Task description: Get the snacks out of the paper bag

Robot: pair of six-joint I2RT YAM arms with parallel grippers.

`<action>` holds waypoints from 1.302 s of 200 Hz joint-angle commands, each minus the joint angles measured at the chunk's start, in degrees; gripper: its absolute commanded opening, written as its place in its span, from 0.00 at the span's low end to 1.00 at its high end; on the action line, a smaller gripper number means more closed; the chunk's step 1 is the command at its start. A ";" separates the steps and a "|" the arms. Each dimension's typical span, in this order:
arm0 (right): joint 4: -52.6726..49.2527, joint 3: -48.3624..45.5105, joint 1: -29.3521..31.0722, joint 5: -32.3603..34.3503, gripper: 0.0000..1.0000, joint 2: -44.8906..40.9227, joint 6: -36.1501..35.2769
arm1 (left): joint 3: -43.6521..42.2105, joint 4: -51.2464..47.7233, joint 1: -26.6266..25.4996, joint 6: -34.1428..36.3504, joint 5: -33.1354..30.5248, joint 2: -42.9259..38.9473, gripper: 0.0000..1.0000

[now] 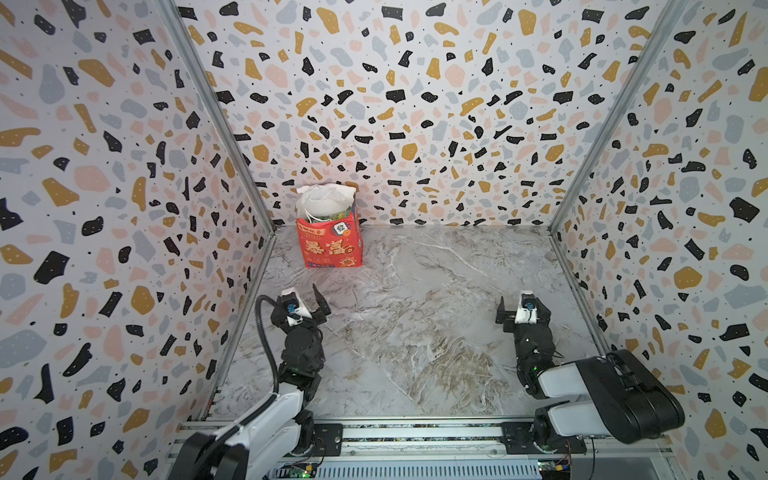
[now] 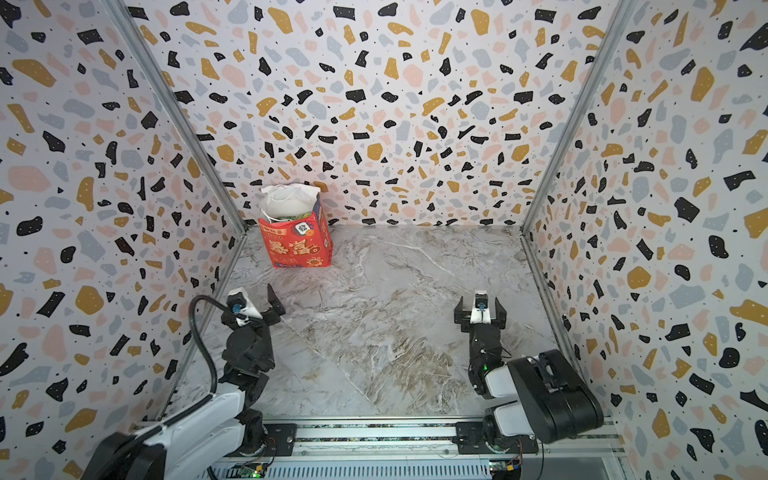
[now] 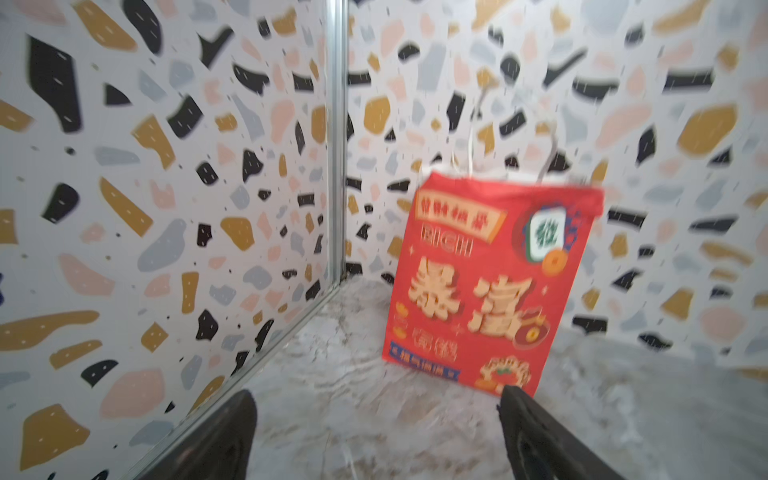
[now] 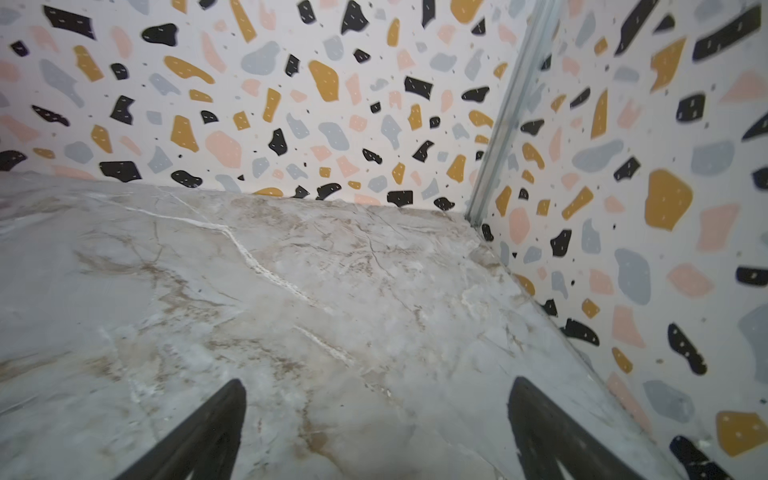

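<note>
Evidently nothing is out yet: the snacks (image 1: 334, 216) peek from the upright paper bag's (image 1: 330, 247) mouth. Facing the bag, the left claw (image 3: 376, 401) gapes empty, probably readied to reach in; the right claw (image 4: 377, 386), farther off, idles wide, empty.

Bright, even lighting; the left wrist view is motion-blurred.

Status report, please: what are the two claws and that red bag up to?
Left gripper open, empty, facing red paper bag. Right gripper open, empty. Bag upright, far left, snacks inside. Nothing in the way.
</note>
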 commanded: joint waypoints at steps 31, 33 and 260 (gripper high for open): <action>-34.53 23.31 -13.54 -23.43 0.69 -13.40 32.98 | 14.79 -7.26 4.20 -6.56 4.51 1.20 0.29; -35.43 24.55 -13.47 -23.95 0.67 -12.65 32.84 | 16.00 -7.99 5.10 -7.30 5.37 1.84 0.24; -29.23 26.19 5.71 -39.94 0.61 5.46 15.72 | 110.34 -59.51 32.14 -5.88 56.87 89.56 0.00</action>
